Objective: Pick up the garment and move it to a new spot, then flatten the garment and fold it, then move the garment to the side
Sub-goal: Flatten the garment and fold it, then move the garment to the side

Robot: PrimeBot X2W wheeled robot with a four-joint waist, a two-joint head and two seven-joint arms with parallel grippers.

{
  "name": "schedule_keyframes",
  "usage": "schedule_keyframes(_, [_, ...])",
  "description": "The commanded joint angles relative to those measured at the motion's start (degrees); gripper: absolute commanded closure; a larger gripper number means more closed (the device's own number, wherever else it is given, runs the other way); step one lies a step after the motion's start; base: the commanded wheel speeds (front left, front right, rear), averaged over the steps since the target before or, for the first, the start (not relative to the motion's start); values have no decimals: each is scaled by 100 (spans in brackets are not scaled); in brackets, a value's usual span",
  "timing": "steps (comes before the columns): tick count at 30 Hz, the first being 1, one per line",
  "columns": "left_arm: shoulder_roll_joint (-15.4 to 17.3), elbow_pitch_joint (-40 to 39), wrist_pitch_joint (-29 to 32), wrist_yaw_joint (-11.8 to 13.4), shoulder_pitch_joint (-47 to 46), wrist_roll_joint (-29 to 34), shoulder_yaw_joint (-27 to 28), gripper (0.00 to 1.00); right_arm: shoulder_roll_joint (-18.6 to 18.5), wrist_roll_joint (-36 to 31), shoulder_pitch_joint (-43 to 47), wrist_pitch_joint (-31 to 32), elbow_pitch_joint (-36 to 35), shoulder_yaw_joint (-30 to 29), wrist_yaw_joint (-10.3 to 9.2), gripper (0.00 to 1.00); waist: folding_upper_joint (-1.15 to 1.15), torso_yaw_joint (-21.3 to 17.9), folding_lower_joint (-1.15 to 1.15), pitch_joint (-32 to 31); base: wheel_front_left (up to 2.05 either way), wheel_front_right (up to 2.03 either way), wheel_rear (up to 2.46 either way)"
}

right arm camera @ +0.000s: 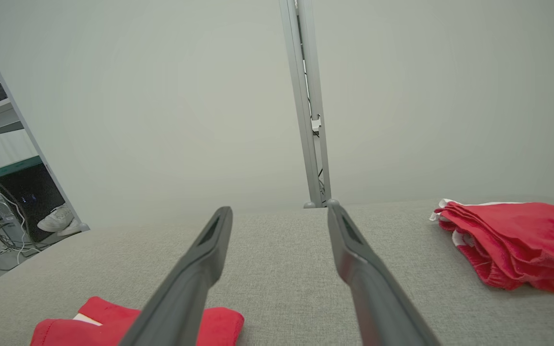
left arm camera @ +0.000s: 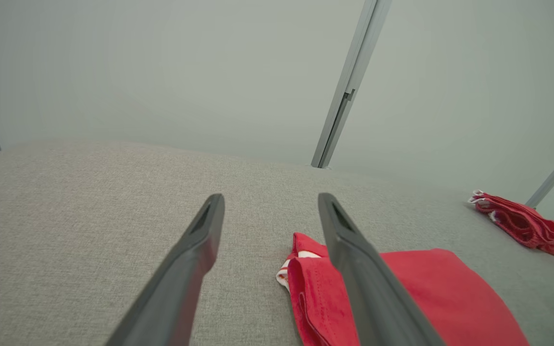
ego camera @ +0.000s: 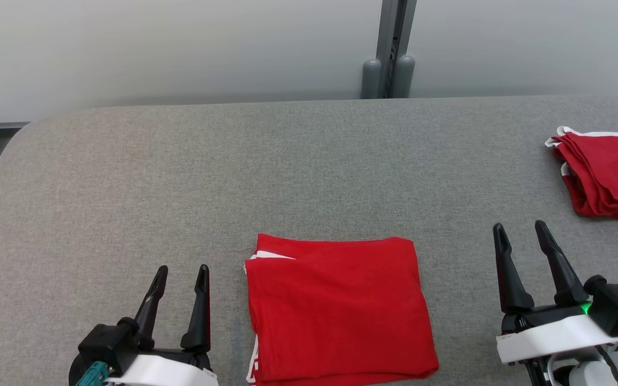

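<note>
**Fold looks done, just the move to the side left**

Starting on your left: the left gripper [ego camera: 182, 268] sits just beside the garment's left edge. Its fingers are spread wide with nothing between them, and they aren't touching the cloth.

In the middle, near the front of the grey table [ego camera: 180, 161], the red garment [ego camera: 338, 308] lies as a tidy square. A bit of white trim peeks out along its left side. I'd say the folding is finished and shifting it aside is what's left.

To do that well, come in low from both sides. Get a finger under the whole stack of layers rather than pinching only the top one. Lift both edges together so the fold doesn't fall open. The layers look loosest along that left edge, so go easy there.

Further right, the right gripper [ego camera: 520, 226] stands a little farther from the cloth, over bare table. Its jaws are wide apart too, and empty.

Far right, another folded red pile [ego camera: 607, 179] lies by the table's edge. That looks like the natural drop zone, so set yours down near it without nudging it.
</note>
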Motion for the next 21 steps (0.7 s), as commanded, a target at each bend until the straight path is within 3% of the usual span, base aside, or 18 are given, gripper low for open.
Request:
schedule_keyframes(1, [-6,16,-25,-31,55,44,45,0,-19,42,44,-24,2,-19,1,0,0,-2,0,-14,0,0,0])
schedule_keyframes(21, [-219,111,-25,-243,116,340,357,0,-19,162,4,-25,115,32,1,0,0,14,0,-134,0,0,0])
